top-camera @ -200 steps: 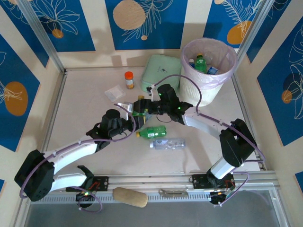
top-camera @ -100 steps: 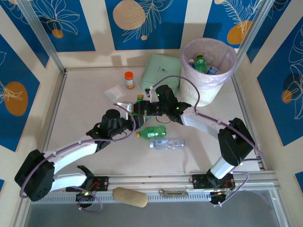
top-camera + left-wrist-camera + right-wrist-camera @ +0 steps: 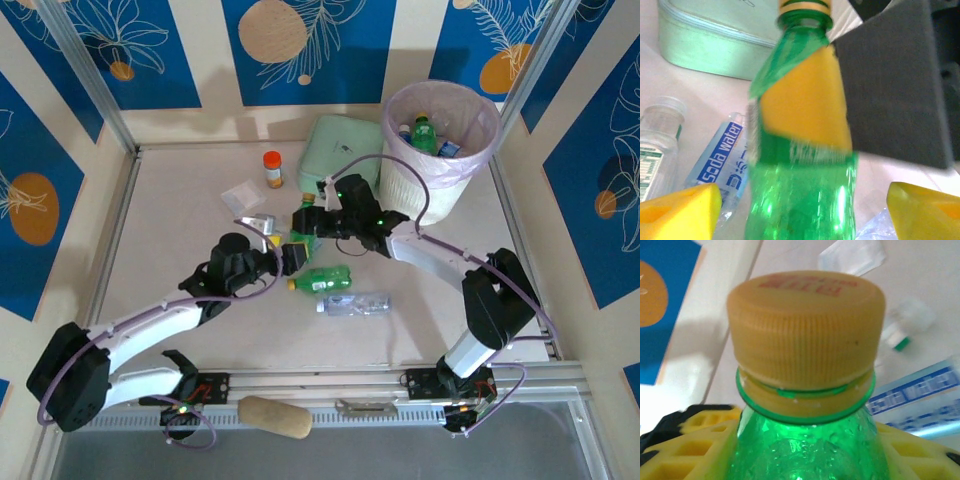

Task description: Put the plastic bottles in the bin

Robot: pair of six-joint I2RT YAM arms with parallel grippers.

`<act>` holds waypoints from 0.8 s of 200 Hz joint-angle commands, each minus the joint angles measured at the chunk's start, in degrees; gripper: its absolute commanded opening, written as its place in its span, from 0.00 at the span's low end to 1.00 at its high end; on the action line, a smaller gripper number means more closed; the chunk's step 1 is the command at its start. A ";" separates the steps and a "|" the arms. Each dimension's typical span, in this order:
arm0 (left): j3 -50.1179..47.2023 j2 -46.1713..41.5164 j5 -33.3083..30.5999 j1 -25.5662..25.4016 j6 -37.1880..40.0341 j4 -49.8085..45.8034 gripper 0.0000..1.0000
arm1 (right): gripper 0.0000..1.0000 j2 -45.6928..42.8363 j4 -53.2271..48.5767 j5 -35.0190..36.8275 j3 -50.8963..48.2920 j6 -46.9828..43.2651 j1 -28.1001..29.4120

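Note:
A green plastic bottle with a green and white label and yellow cap stands upright over the middle of the table. My right gripper is shut on it just below the neck; from above, that gripper reaches in from the right. My left gripper is open, with its yellow fingertips standing off the bottle's lower body on both sides. A second green bottle and a clear blue-labelled bottle lie on the table. The white bin at the back right holds several bottles.
A mint green lidded box sits just behind the grippers, beside the bin. An orange-capped jar and a flat clear bag lie at the back left. A small clear bottle lies left of the held one.
The left gripper has opened and let go of the green bottle. The right gripper has closed on its neck, and the bottle now stands a little further back.

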 commanded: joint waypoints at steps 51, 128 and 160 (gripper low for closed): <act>-2.48 -4.11 -15.68 3.70 -7.94 -12.45 1.00 | 0.53 -6.60 -12.12 11.28 7.07 -11.86 -5.45; -3.78 1.83 -7.92 10.88 -17.68 -12.89 1.00 | 0.53 -13.78 -13.46 15.62 19.01 -22.87 -12.13; -3.18 3.58 -6.32 11.07 -17.68 -11.85 1.00 | 0.53 -14.46 -12.25 16.83 23.87 -25.94 -17.47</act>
